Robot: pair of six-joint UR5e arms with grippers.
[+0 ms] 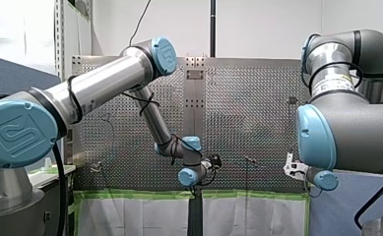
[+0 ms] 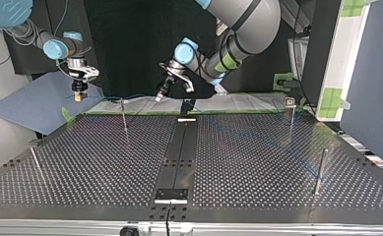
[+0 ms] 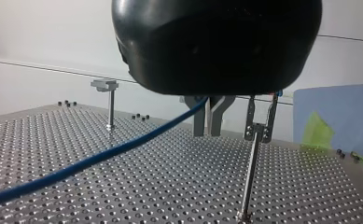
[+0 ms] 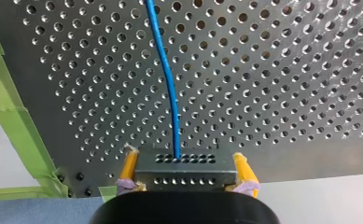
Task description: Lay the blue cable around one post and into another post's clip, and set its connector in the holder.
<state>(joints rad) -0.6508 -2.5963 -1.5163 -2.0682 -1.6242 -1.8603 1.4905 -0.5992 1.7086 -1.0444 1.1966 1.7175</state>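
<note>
Blue cable [image 4: 167, 79]: light, limp, probably slick, strung above the perforated table [image 4: 286, 70]. Right gripper [image 4: 186, 166] clamps its rigid connector [image 4: 184, 177], the best hold. Left gripper [image 3: 208, 132] pinches narrowly on the cable.

The blue cable [image 3: 100, 156] runs off the edge one way and vanishes behind my left gripper's [image 3: 211, 133] black body.

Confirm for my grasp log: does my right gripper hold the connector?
Yes, the yellow-padded jaws of my right gripper clamp both sides of the dark connector the blue cable enters.
</note>
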